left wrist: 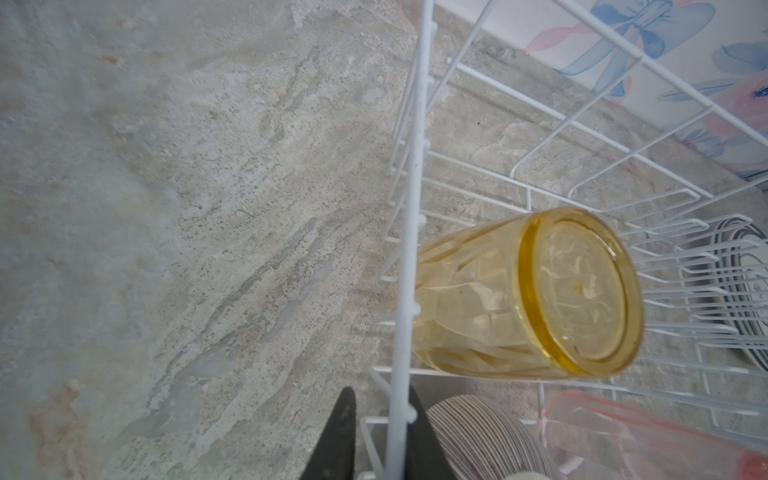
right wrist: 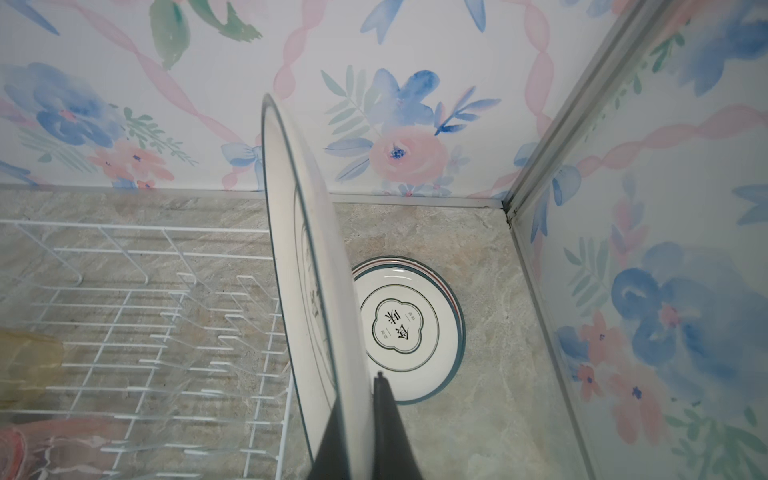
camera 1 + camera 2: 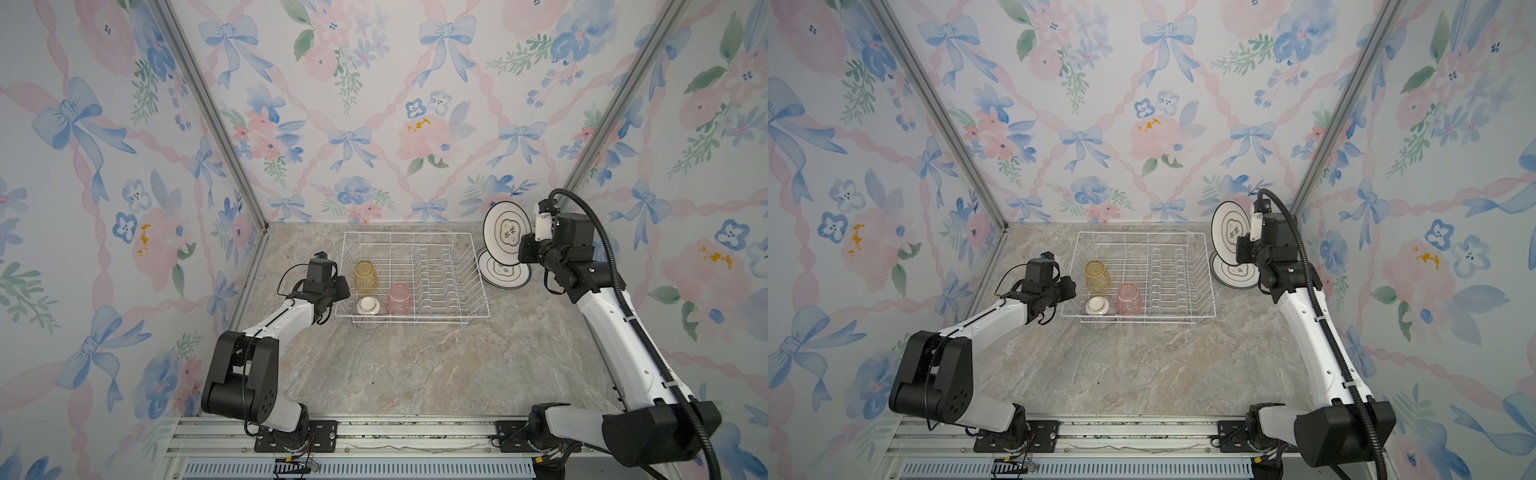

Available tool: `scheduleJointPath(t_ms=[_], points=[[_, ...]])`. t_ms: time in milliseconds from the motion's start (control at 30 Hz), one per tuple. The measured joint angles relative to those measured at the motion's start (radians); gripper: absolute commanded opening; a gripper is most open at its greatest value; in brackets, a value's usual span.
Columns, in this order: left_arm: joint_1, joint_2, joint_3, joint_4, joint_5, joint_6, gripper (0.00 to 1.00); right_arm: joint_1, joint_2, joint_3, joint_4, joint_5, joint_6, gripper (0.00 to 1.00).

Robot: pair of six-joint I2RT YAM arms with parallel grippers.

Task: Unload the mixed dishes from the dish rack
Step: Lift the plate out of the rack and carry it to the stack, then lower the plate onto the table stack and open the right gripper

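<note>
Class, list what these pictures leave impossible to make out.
Stack of white dark-rimmed plates: count unclear; in both top views the held white plate overlaps it.
Small purple-striped bowl: cut off by the left wrist view's edge.
Left end effector: grip on white wire dish rack uncertain; left wrist view crops its fingers.

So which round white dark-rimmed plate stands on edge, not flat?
The plate clamped in the right gripper, upright beside the white wire dish rack; the other plates lie flat, stacked on the table.

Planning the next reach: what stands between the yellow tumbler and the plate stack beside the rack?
Only the rack's empty prongs and wire side wall separate yellow tumbler from plate stack; both top views show it.
</note>
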Motion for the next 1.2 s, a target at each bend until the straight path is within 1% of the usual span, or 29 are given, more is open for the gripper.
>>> scheduleJointPath(t_ms=[100, 200, 267, 400, 567, 700, 833, 1200], points=[[0.000, 0.000, 0.000, 0.000, 0.000, 0.000, 0.21, -0.110, 0.042, -0.002, 0.004, -0.101, 0.156, 0.00], [0.000, 0.000, 0.000, 0.000, 0.000, 0.000, 0.21, -0.213, 0.079, -0.051, 0.064, -0.223, 0.342, 0.00], [0.000, 0.000, 0.000, 0.000, 0.000, 0.000, 0.21, -0.262, 0.104, -0.096, 0.114, -0.290, 0.460, 0.00], [0.000, 0.000, 0.000, 0.000, -0.001, 0.000, 0.21, -0.293, 0.161, -0.140, 0.174, -0.364, 0.612, 0.00], [0.000, 0.000, 0.001, -0.001, -0.001, 0.000, 0.21, -0.317, 0.217, -0.211, 0.323, -0.465, 0.791, 0.00], [0.000, 0.000, 0.001, -0.003, -0.001, 0.000, 0.21, -0.338, 0.274, -0.253, 0.406, -0.492, 0.882, 0.00], [0.000, 0.000, 0.001, -0.003, -0.002, 0.000, 0.21, -0.341, 0.331, -0.277, 0.457, -0.507, 0.930, 0.00], [0.000, 0.000, 0.002, -0.005, -0.008, -0.006, 0.21, -0.338, 0.480, -0.296, 0.572, -0.527, 0.973, 0.00]])
